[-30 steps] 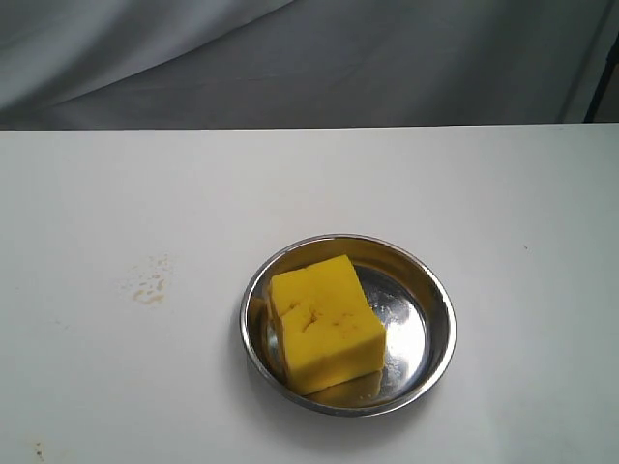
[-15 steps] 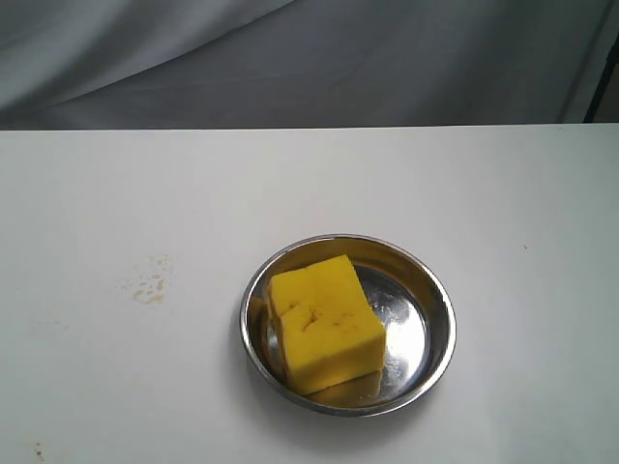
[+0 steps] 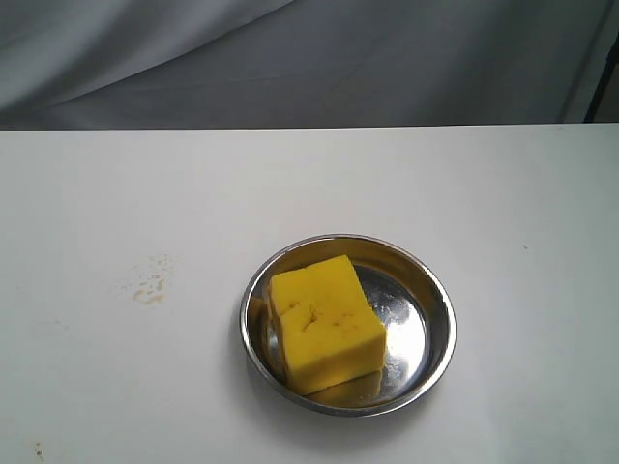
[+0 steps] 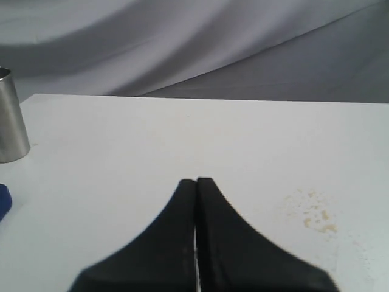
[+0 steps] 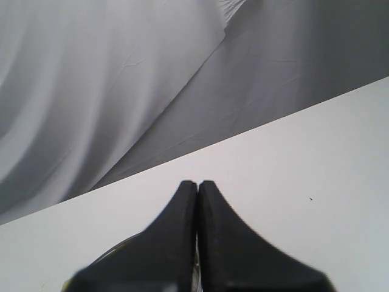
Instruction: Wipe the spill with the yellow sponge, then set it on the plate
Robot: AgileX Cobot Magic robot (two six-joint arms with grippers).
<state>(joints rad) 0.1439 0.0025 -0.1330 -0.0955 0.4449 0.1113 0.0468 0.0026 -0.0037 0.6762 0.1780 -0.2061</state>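
Note:
The yellow sponge (image 3: 325, 323) lies inside the steel plate (image 3: 435, 290), toward its left half, in the exterior view. Left of the plate on the white table, the spill (image 3: 149, 283) shows only as a faint smear of amber specks; the same specks (image 4: 316, 213) appear in the left wrist view, off to one side of my left gripper (image 4: 196, 180). That gripper is shut with nothing in it. My right gripper (image 5: 197, 183) is also shut and empty, and a sliver of the plate's rim (image 5: 112, 254) peeks out beside its fingers. Neither arm appears in the exterior view.
A steel cup (image 4: 11, 118) and a bit of something blue (image 4: 3, 201) sit at the edge of the left wrist view. A grey cloth backdrop (image 3: 309, 58) hangs behind the table's far edge. A small dark speck (image 3: 38, 449) marks the table near the front left.

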